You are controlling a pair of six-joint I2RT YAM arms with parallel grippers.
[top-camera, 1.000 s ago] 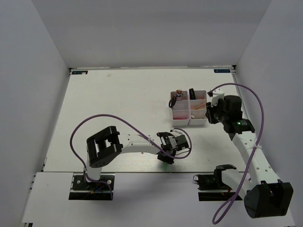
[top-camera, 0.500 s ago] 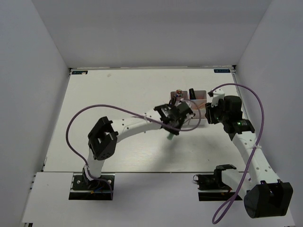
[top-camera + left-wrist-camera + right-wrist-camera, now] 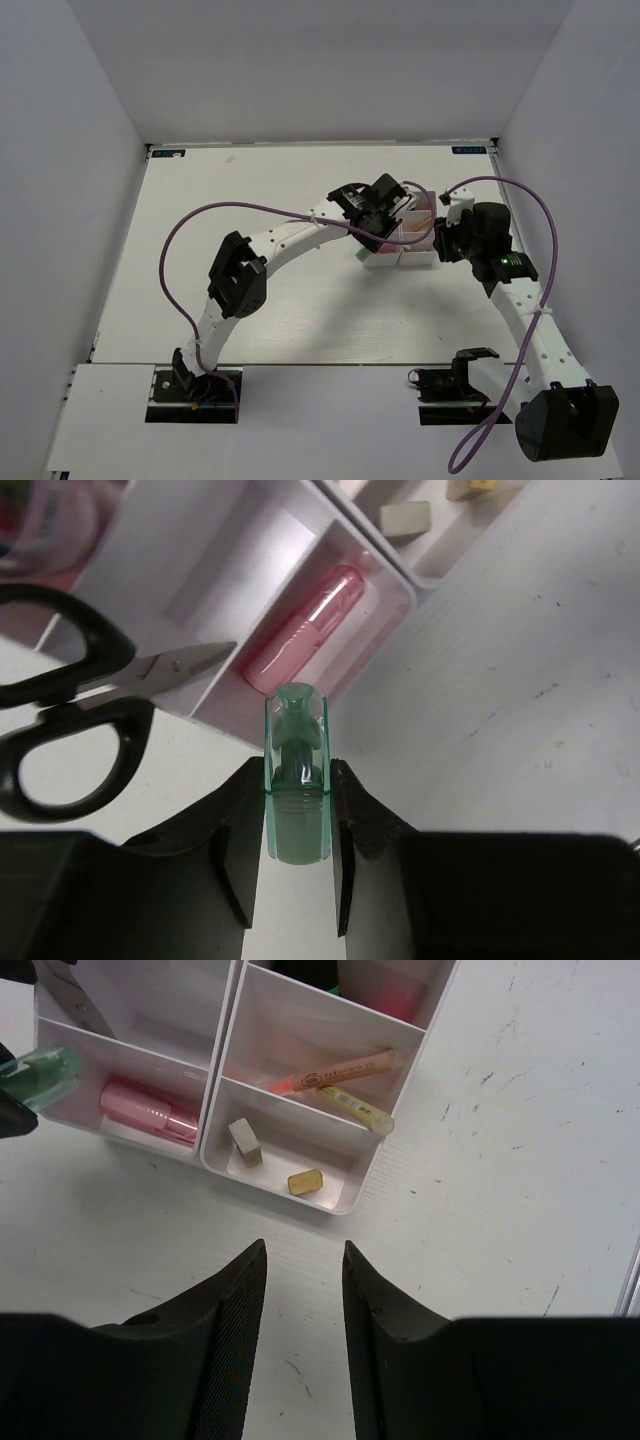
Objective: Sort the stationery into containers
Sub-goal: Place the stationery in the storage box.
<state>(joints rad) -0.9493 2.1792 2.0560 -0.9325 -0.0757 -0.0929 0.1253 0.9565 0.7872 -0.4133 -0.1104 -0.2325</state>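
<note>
My left gripper is shut on a green capsule eraser and holds it just above the near edge of the left white tray; in the top view the eraser hangs by the trays. A pink capsule eraser lies in the front compartment below it. Black-handled scissors stand in the tray's back part. My right gripper is open and empty at the right side of the right tray, which holds a pen, a highlighter, a grey piece and a yellow clip.
The right arm stands close to the right of the trays. White walls enclose the table at the back and both sides. The left arm's purple cable loops over the table's middle.
My left gripper has carried the green eraser from the near middle of the table up and right to the trays. The right arm has not moved.
</note>
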